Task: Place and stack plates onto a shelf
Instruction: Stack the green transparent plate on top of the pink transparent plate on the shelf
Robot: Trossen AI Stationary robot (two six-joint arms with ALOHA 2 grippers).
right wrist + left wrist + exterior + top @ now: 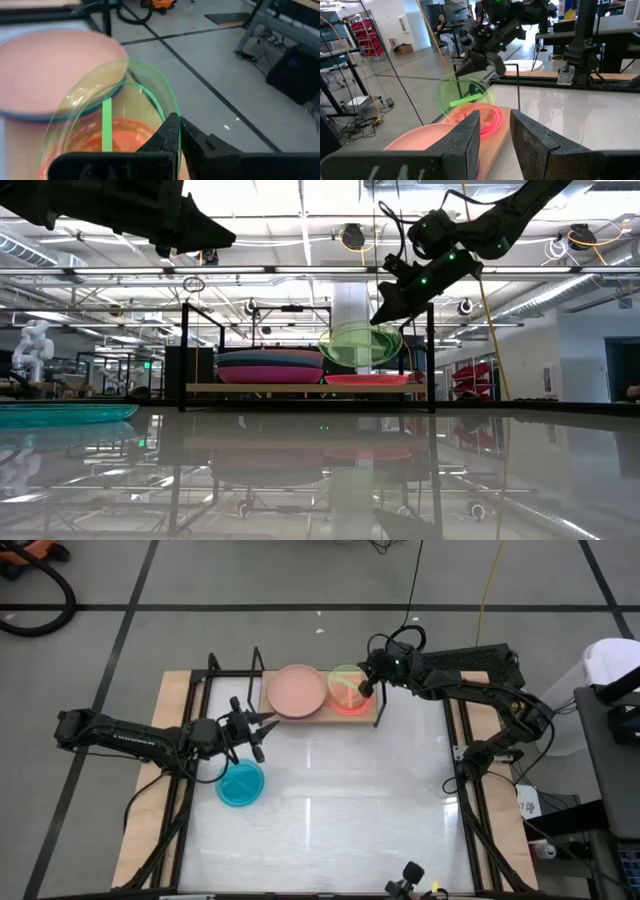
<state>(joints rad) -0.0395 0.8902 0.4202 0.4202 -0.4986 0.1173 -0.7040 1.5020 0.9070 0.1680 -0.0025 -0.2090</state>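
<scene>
The shelf's wooden board [322, 717] sits at the table's far side. A stack of large plates [268, 366] topped by the salmon-pink plate [296, 690] lies on its left half. A small orange-red plate [367, 380] lies flat on its right half. My right gripper [364, 688] is shut on the translucent lime green plate [346, 682], held just above that small plate. The translucent teal plate [240, 783] lies flat on the table near the left side. My left gripper [262, 726] hovers open above the table, between the teal plate and the shelf, touching nothing. My right gripper pinches the lime green plate's rim [167, 113] between its two fingers, on the side toward the table's right. The fingers slant down from the right. The lime green plate [360, 344] is lifted clear, slightly tilted, over the orange-red plate.
Black wire uprights [432, 350] stand at the shelf's ends, one close beside my right gripper. Dark frame rails [182, 790] run along the table's left and right sides. The white tabletop [350, 800] lies between them. People and racks show in the room beyond.
</scene>
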